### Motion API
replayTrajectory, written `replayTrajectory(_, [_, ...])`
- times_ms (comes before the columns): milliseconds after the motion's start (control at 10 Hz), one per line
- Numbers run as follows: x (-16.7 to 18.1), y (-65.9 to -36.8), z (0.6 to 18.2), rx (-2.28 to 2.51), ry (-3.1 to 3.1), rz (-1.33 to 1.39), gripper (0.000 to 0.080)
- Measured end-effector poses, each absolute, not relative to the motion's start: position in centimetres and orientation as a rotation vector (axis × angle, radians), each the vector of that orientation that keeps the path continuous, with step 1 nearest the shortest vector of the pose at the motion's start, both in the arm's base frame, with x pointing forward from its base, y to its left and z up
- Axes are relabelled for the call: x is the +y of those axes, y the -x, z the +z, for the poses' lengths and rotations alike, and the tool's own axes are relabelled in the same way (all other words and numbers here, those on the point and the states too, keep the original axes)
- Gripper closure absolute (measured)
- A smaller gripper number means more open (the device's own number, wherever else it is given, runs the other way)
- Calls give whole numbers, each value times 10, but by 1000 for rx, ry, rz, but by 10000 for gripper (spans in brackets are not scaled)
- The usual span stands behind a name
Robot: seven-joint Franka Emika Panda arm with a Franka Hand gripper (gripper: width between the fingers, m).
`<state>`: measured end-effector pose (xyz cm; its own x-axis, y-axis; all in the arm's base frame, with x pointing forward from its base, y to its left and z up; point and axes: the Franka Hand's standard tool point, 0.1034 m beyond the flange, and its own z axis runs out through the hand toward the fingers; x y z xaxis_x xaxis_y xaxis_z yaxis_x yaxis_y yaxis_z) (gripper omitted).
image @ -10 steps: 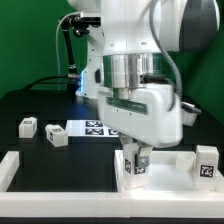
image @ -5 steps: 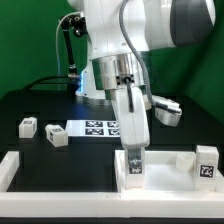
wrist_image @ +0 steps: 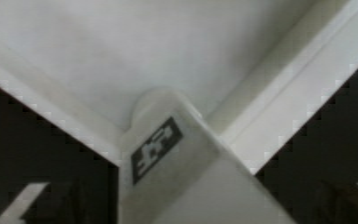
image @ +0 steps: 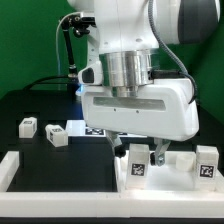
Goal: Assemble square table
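The square table's white top [image: 172, 172] lies at the exterior view's lower right. One white tagged leg [image: 137, 167] stands upright on its corner, and in the wrist view this leg [wrist_image: 167, 150] rises against the white top [wrist_image: 140, 50]. My gripper [image: 141, 155] hangs straight over the leg, open, with a finger on each side and dark gaps between them and the leg. A second leg [image: 207, 162] stands at the top's right end. Two loose legs [image: 28, 126] [image: 56, 136] lie on the black table at the left.
The marker board [image: 92, 128] lies flat behind the arm. A long white rail [image: 12, 168] runs along the front left and continues across the front edge [image: 90, 202]. Black cables and a stand rise at the back left [image: 68, 50].
The wrist has turned about the upright leg, and the fingers have spread apart and let go of it. The leg stays standing on the top.
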<state>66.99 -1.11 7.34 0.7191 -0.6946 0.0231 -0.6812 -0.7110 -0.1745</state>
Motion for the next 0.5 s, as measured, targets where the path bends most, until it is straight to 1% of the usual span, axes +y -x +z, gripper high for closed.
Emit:
replayTrajectory(200, [-13,-670,74,910,2857,-153,151])
replayTrajectory(300, [-16,-675,76,415,3023,-218,151])
replayTrajectory(400, [-16,-681,81,144,3073,-244,151])
replayTrajectory(500, [-16,-680,80,233,3061,-240,151])
